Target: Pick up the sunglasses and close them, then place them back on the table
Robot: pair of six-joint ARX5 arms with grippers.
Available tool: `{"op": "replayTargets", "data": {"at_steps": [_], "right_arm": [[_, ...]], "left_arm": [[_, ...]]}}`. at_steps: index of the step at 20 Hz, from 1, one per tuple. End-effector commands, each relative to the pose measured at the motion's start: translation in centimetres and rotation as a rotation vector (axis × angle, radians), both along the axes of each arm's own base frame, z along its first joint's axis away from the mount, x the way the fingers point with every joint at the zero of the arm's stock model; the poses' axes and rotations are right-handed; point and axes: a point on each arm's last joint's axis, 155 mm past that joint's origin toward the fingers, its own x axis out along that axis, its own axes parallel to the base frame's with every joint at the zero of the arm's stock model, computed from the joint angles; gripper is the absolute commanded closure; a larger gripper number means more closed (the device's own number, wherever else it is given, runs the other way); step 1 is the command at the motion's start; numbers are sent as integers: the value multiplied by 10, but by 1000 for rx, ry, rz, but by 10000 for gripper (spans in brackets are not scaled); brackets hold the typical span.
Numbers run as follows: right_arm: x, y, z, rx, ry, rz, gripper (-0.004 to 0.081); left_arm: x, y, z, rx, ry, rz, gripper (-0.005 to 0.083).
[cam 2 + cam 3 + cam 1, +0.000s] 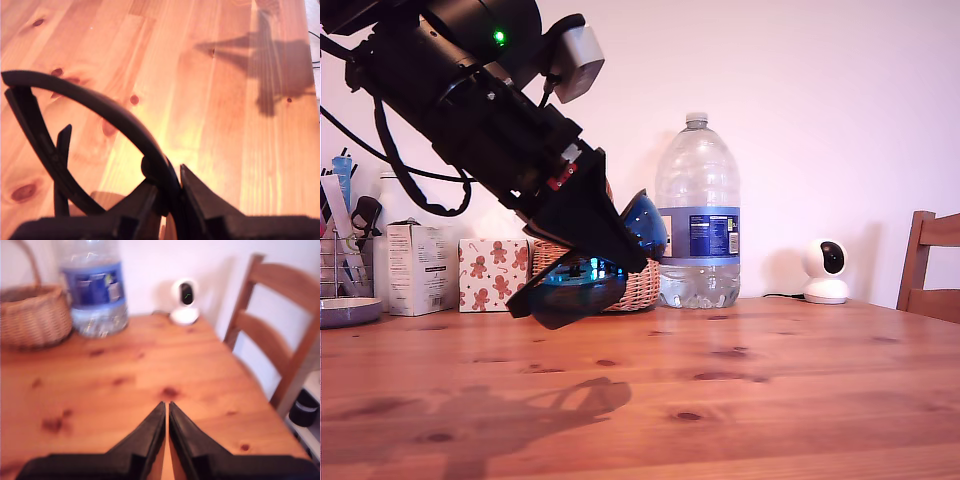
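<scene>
Clamped in my first gripper, the sunglasses hang above the table, in front of the wicker basket: black half-rim frame, thin curved arms folded in, blue mirrored lenses. Second gripper is pinched closed on nothing over the table.

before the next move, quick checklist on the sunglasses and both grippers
1. Grip: my first gripper is shut on the sunglasses frame: ok.
2. Sunglasses lifted off the table: ok, shadow shows below.
3. Arms folded: ok, both arms are folded in.
4. My second gripper free to help: ok, shut and empty.
5. Bare table beneath for set-down: ok.
6. Clearance from basket and bottle: cannot tell.
</scene>
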Motion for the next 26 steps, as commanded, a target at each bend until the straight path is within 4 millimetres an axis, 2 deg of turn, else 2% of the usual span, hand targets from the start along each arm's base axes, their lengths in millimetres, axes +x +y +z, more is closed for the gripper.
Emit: {"op": "replayTargets", "data": {"at_steps": [1, 9, 15, 16, 19, 20, 26], "right_arm": [[-2, -1, 6, 9, -22, -3, 783], [-2, 5, 7, 14, -23, 28, 783], [-2, 6, 6, 16, -21, 34, 783], [-2, 6, 6, 20, -21, 34, 783], [-2, 6, 6, 25, -21, 34, 783], [-2, 6, 6, 31, -21, 33, 783], [-3, 9, 6, 39, -21, 50, 783]], "left_arm": [[2, -2, -5, 9, 24, -5, 792], [-3, -4, -53, 208, 298, -20, 792], [-7, -5, -66, 268, 374, -34, 780], [-7, -5, -67, 270, 380, -30, 756], [-9, -5, -69, 275, 384, -34, 554], [-9, -5, -68, 274, 383, -35, 512], [-9, -5, -69, 279, 376, -38, 502]]}}
